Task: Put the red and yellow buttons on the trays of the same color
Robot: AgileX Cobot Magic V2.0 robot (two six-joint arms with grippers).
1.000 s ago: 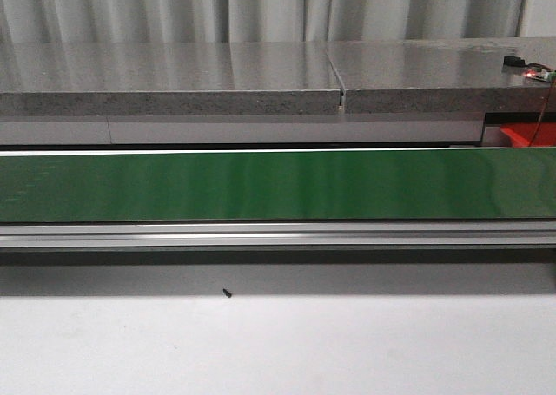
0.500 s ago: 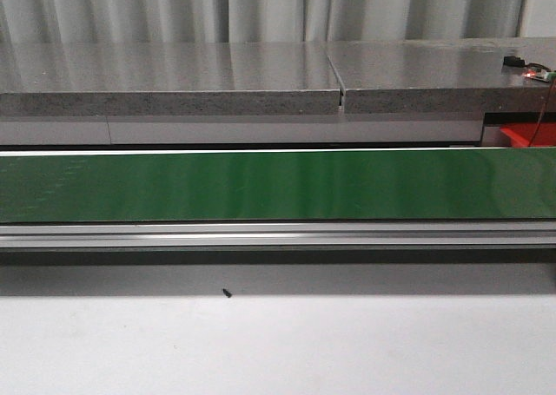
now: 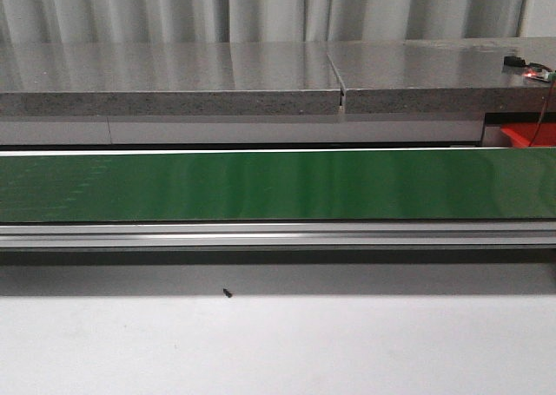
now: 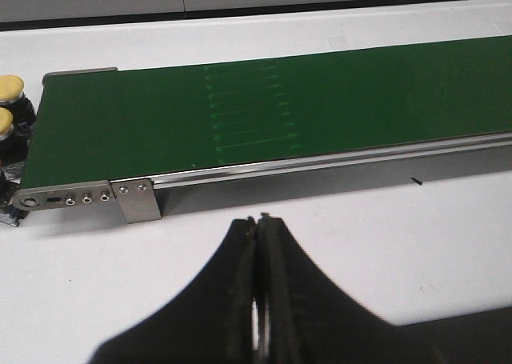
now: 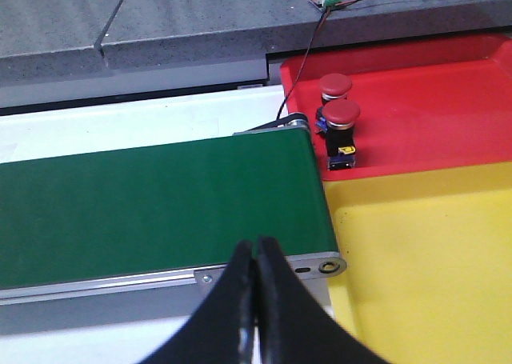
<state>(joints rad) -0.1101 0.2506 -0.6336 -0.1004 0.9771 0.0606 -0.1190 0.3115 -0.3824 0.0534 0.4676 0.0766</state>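
Two red buttons [image 5: 336, 85] [image 5: 342, 116] stand on the red tray [image 5: 432, 100] just past the end of the green belt. The yellow tray [image 5: 432, 260] lies beside it with nothing on it. Two yellow buttons [image 4: 11, 86] [image 4: 5, 122] sit off the other end of the belt in the left wrist view. My left gripper [image 4: 258, 220] is shut and empty over the white table, near the belt's rail. My right gripper [image 5: 255, 244] is shut and empty above the belt's rail, beside the yellow tray. Neither gripper shows in the front view.
The green conveyor belt [image 3: 278, 185] runs across the table with a metal rail [image 3: 278, 234] along its near side. A grey stone counter [image 3: 174, 78] stands behind it. A small circuit board with wires [image 5: 324, 0] lies on the counter. A small black screw [image 3: 227, 292] lies on the white table.
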